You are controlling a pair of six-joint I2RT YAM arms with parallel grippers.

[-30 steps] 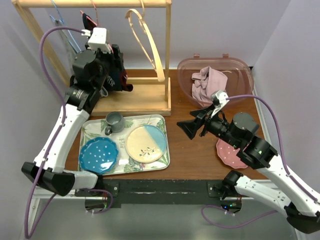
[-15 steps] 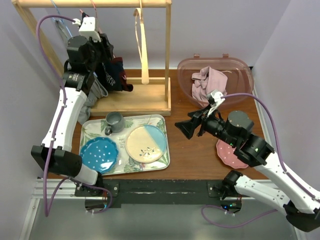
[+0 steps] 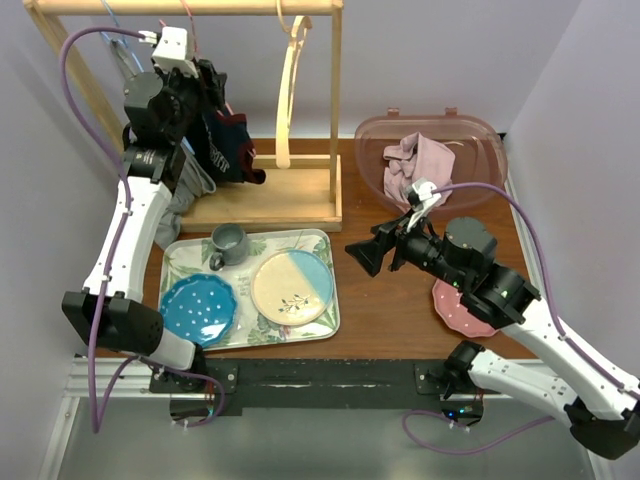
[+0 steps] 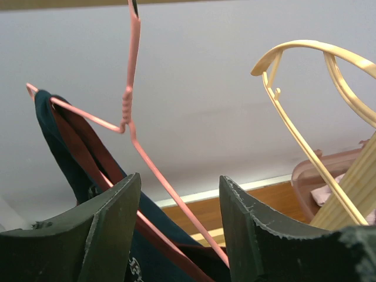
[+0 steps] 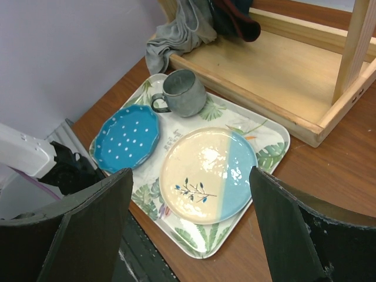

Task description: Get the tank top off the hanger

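A dark navy tank top (image 3: 228, 146) with maroon trim hangs on a pink wire hanger (image 4: 132, 126) from the wooden rack's top bar (image 3: 190, 6). In the left wrist view the tank top (image 4: 67, 155) drapes over the hanger's left arm. My left gripper (image 4: 179, 226) is open, raised high by the rack, its jaws on either side of the hanger's right wire arm without touching it. My right gripper (image 3: 365, 255) is open and empty, hovering over the table to the right of the tray.
An empty cream plastic hanger (image 3: 290, 90) hangs to the right on the rack. A grey cloth (image 3: 185, 195) hangs at the rack's left end. A leaf-print tray (image 3: 325, 300) holds a grey mug (image 3: 229, 243), blue plate and cream-blue plate. A pink bin (image 3: 470, 140) with cloth stands back right.
My left arm has risen and swung left towards the pink hanger. The cream hanger has swung and turned edge-on. My right gripper has drifted slightly left.
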